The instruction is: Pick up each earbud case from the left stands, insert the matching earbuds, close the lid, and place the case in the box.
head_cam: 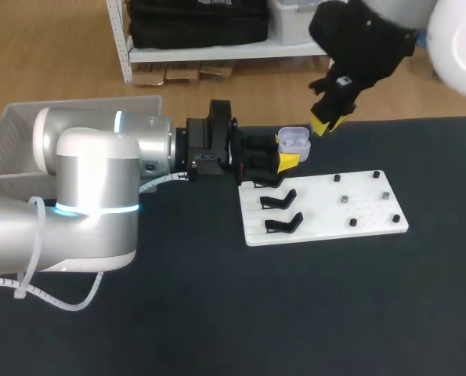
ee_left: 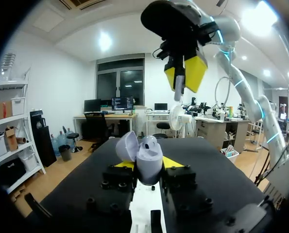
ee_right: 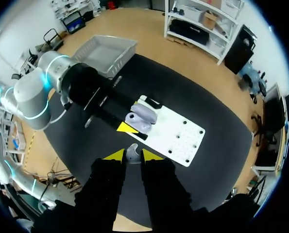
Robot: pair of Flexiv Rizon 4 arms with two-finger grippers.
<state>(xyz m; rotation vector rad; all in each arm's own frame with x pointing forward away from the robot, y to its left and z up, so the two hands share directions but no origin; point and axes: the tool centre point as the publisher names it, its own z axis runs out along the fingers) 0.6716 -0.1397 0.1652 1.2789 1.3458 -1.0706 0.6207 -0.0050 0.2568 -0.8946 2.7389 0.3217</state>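
Note:
A pale lilac earbud case (head_cam: pixel 294 139) with its lid open sits upright between the yellow tips of my left gripper (head_cam: pixel 287 160), which is shut on it just beyond the far left corner of the white stand board (head_cam: pixel 326 207). In the left wrist view the case (ee_left: pixel 149 154) fills the gap between the fingers of that gripper (ee_left: pixel 149 166). My right gripper (head_cam: pixel 326 124) hangs above and to the right of the case, shut on a small white earbud (ee_right: pixel 131 151). From the left wrist that earbud (ee_left: pixel 178 90) shows between the right gripper's yellow tips.
Two black stands (head_cam: pixel 280 200) (head_cam: pixel 284 225) on the board's left side hold nothing. Small dark pegs (head_cam: pixel 344 199) dot its right half. A white mesh box (head_cam: pixel 13 129) stands at the table's far left, behind my left arm.

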